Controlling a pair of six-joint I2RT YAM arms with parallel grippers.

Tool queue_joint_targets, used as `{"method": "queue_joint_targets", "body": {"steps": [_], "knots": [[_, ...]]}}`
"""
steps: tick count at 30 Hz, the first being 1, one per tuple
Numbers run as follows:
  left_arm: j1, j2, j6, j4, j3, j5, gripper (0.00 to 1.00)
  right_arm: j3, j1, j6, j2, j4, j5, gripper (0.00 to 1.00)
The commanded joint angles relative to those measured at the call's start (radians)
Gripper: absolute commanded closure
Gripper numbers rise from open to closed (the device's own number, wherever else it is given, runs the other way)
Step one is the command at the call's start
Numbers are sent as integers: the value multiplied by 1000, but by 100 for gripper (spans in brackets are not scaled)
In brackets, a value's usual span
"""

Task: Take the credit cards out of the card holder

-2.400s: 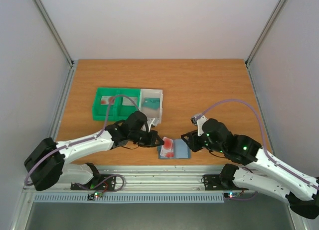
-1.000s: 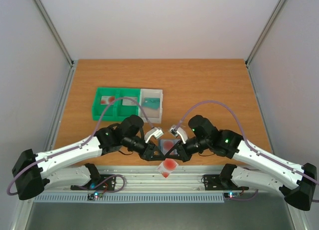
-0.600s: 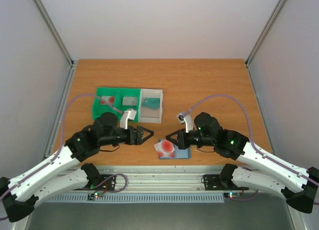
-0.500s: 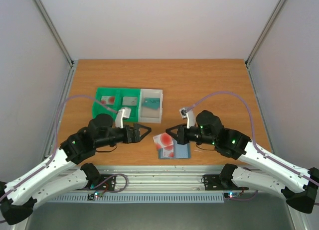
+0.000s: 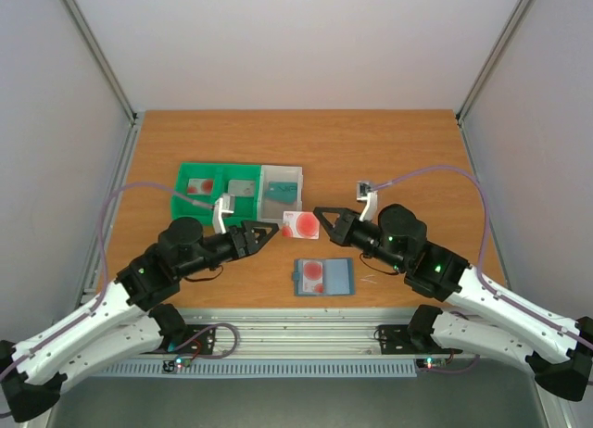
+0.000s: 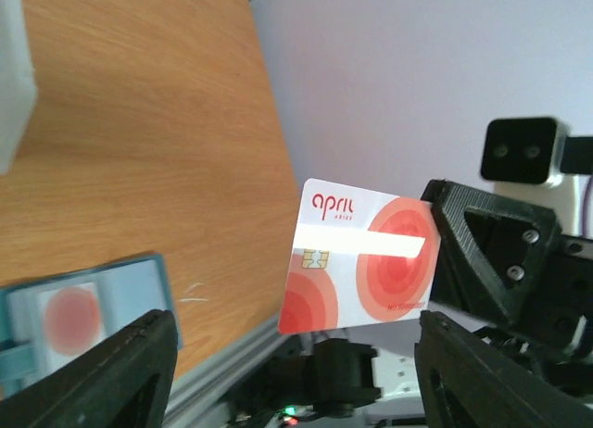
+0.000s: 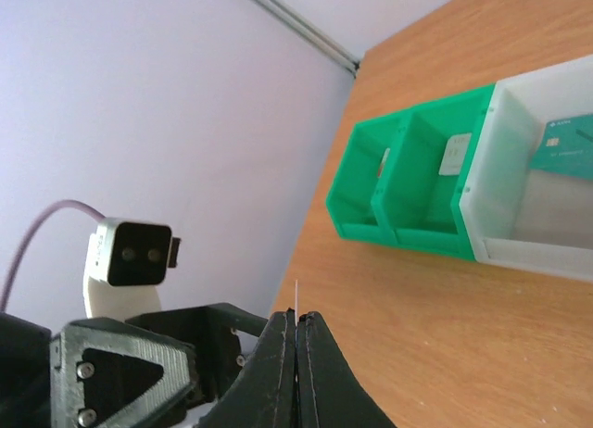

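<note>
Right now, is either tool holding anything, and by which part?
Right tool pinches a credit card by one short edge, at the end with the big red circle. Left tool is open beside it, holding nothing.

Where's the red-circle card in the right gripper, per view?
Top external: credit card mid-table, pinched by the right gripper, at the white tray's lower right corner.
Left wrist: centre frame, face-on.
Right wrist: edge-on, a thin pale sliver between the shut fingers, bottom centre.
Shared landmark: the white tray, top-left corner in left wrist, right side in right wrist.
</note>
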Motion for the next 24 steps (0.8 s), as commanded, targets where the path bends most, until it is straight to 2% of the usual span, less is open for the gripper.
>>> {"method": "queue_joint_targets", "body": {"steps": [1,4,8,13,16,20,24], "knots": [[3,54,-48,246,-28,49,31,-38,-3,76,-26,136,73,99],[3,93,-94,376,-63,73,37,-44,-3,89,-22,166,66,99],[3,117,-134,453,-86,70,52,-53,-3,99,-31,166,73,99],[3,101,-146,474,-104,32,98,-53,-3,94,-31,160,72,99],[3,85,-127,436,-101,13,100,-59,-3,86,-31,132,73,97],[5,57,-73,366,-89,-6,100,-60,-4,49,-32,74,73,84],[29,33,25,177,-21,-16,99,-45,-3,-5,-40,-59,71,62]]}}
